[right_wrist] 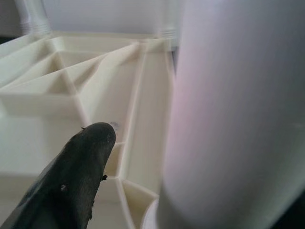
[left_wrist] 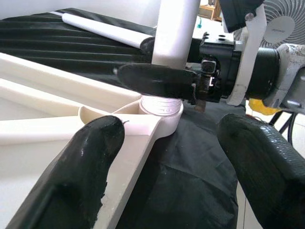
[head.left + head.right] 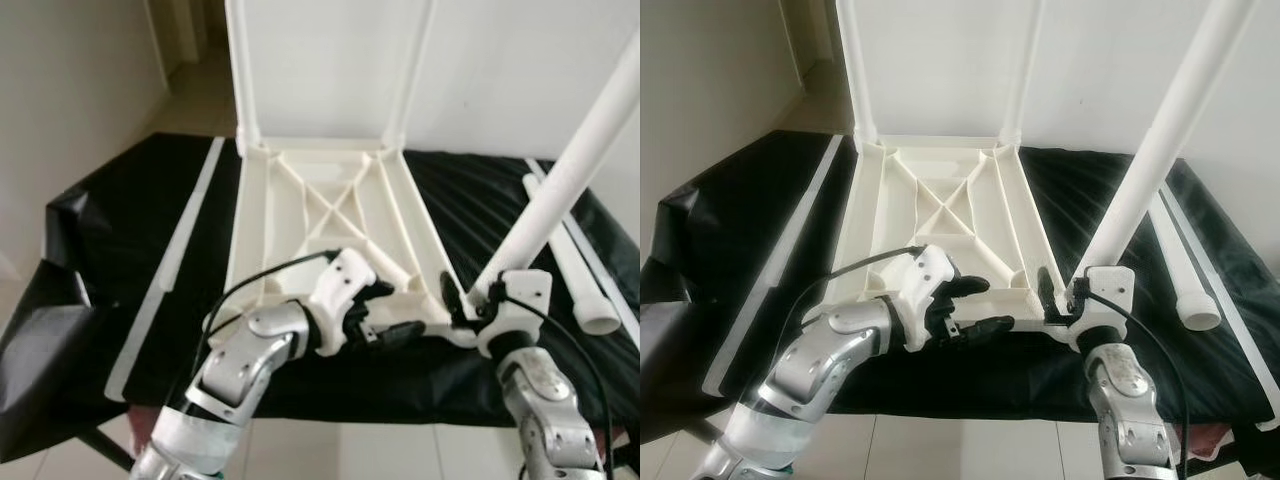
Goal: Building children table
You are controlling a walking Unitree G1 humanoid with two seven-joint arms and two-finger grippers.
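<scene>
Tabletop (image 3: 320, 215), white ribbed plastic, lying upside down on black-draped surface (image 3: 110, 240), ribs facing up. Two legs (image 3: 240, 70) already standing in far corner sockets. Third leg (image 3: 560, 185) seated, tilted, in near right corner socket (image 2: 159, 112); thread rings visible at its base in left wrist view.

Right gripper (image 3: 470, 300) at base of third leg, just above socket; jaws open around leg, one black finger (image 2: 157, 78) seen beside the tube. Left gripper (image 3: 385, 325) low at near edge of tabletop, just beside same corner; jaws apart, one finger (image 2: 90, 157) over tabletop rim, the other (image 2: 259, 157) over the black cloth, nothing between them. Contact with rim likely but not certain from these views.

Spare leg (image 3: 575, 265) lying on surface, right of tabletop, well apart from grippers. Long flat white strip (image 3: 170, 260) lying along left side.

Handling, as judged:
- Tabletop: light, stiff, apt to slide on cloth. Brace at rim or rib near working corner.
- Leg: light, rigid, smooth, hence slippery. Grip low, close to socket, for turning control.
- Thread: plastic, prone to cross-threading. Straighten leg before turning.
</scene>
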